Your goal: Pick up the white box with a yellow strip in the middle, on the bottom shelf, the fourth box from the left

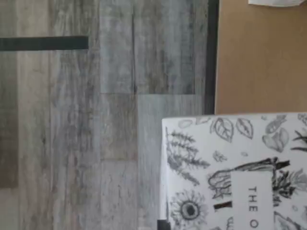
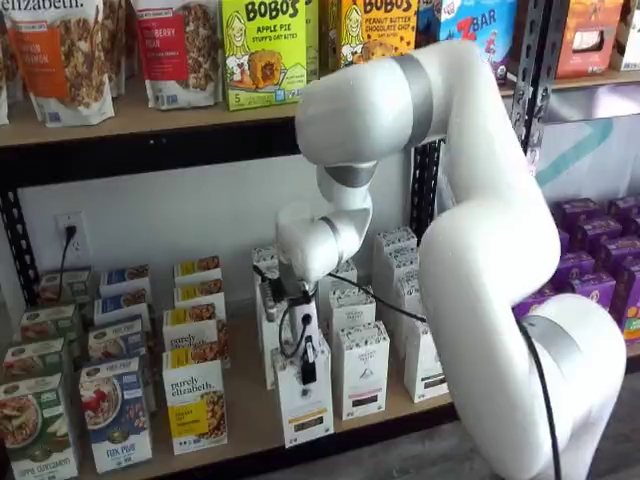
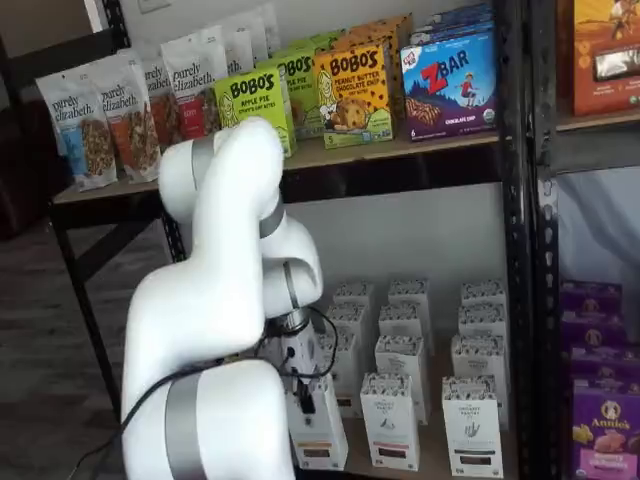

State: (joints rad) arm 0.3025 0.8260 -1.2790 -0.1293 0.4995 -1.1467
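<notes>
The white box [image 2: 305,415] is a tall slim carton with a dark-patterned top and a dark-and-tan strip label low on its front. It stands at the front edge of the bottom shelf [image 2: 250,425], ahead of its row. My gripper [image 2: 308,365] comes down on the box from above. One black finger lies on the box's front face, so the gripper is shut on the box. Both shelf views show this, with the gripper [image 3: 303,393] over the box [image 3: 320,438]. The wrist view shows the box's botanical top [image 1: 230,167] close up, beside the tan shelf board [image 1: 259,57].
Matching white cartons [image 2: 360,370] stand in rows right of the held box. A purely elizabeth box [image 2: 195,405] stands to its left. Purple boxes [image 2: 590,285] fill the rack at far right. A black upright [image 2: 425,190] rises behind my arm. Grey plank floor [image 1: 96,143] lies below.
</notes>
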